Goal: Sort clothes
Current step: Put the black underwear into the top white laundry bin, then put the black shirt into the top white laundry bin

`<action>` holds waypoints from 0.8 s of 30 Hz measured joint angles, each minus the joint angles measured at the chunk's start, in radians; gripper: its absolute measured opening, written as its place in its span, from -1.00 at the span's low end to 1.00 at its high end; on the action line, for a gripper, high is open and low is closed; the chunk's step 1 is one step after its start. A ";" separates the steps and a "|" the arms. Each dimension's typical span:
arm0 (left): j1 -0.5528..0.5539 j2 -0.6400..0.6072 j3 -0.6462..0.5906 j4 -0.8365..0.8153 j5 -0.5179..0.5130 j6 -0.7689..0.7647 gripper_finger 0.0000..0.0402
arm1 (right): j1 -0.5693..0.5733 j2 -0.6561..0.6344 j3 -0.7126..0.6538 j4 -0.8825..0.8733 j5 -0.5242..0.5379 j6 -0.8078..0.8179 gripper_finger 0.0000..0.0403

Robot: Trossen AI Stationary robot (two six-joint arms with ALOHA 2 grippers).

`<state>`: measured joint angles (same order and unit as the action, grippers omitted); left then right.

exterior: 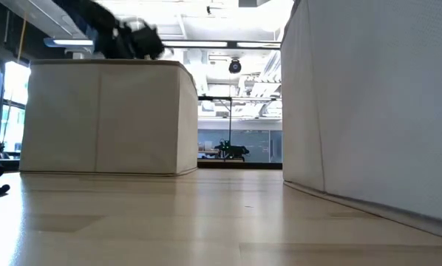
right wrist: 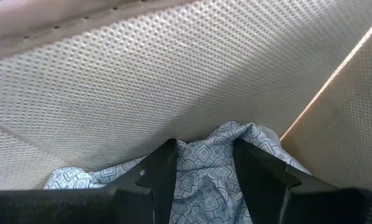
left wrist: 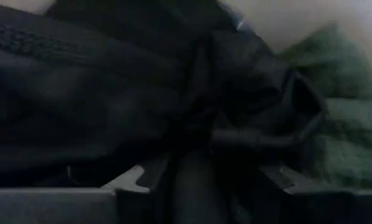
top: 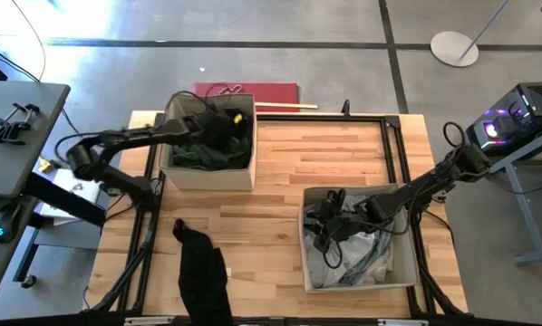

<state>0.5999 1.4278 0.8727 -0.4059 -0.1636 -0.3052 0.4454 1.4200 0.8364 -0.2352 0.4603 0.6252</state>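
Note:
My left gripper reaches into the left beige box, which holds dark and dark green garments. It is closing on a dark garment, with a green one beside it. My right gripper is down in the right beige box among white and pale grey garments. It is part open around a blue-and-white patterned shirt next to the box wall. A black garment lies flat on the table near its front edge. My left gripper has a thick fold of the dark garment between its two fingers, coming from above into the box. The rest of the garment bunches in front of the fingers; whether it is lifted clear of the pile I cannot tell. My right gripper has its two fingers apart around a bunched part of the patterned shirt, pointing down into the box near its inner wall. The rest of the shirt lies crumpled in the box below the fingers.
The two boxes stand apart in the low view, the left one and the right one, with bare wood between them. A red board lies beyond the table's far edge. A dark metal frame runs along the table.

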 joint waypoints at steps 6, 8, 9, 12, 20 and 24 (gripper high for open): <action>0.010 0.083 -0.049 0.072 0.053 -0.019 -0.44 | 0.000 0.000 0.000 0.000 0.000 -0.004 -0.25; 0.009 0.046 -0.013 0.027 0.066 -0.014 -0.45 | -0.002 0.000 0.000 0.000 0.000 -0.005 -0.25; 0.008 0.022 0.013 0.005 0.073 -0.007 -0.45 | -0.002 0.000 0.000 0.000 0.000 -0.005 -0.25; -0.003 -0.074 0.122 -0.106 0.085 0.004 -0.46 | -0.002 0.000 0.000 0.000 0.000 -0.003 -0.25; -0.150 -0.240 0.500 -0.379 0.005 0.052 -0.47 | -0.003 0.000 0.000 0.000 0.000 -0.005 -0.25; -0.301 -0.258 0.612 -0.470 -0.063 0.048 -0.50 | -0.003 0.000 0.000 0.000 0.000 -0.004 -0.25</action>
<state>0.2987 1.1695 1.4846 -0.8760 -0.2264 -0.2572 0.4427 1.4200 0.8364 -0.2351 0.4603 0.6217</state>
